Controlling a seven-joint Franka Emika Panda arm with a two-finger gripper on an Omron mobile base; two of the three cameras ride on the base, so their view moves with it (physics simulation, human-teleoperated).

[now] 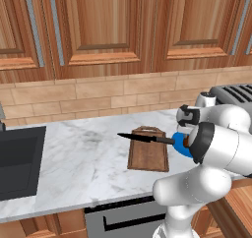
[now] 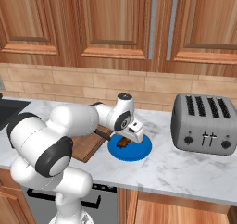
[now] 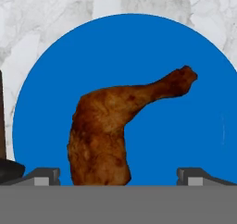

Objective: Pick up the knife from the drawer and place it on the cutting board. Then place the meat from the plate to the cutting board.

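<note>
In the left base view our arm covers most of the plate (image 1: 178, 142). In the right base view the arm hides much of the cutting board (image 2: 89, 146). In the hand view the meat (image 3: 111, 130) is cut off low down.

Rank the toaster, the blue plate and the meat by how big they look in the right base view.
1. Toaster, largest.
2. Plate, partly hidden by the hand.
3. Meat, smallest by far.
</note>
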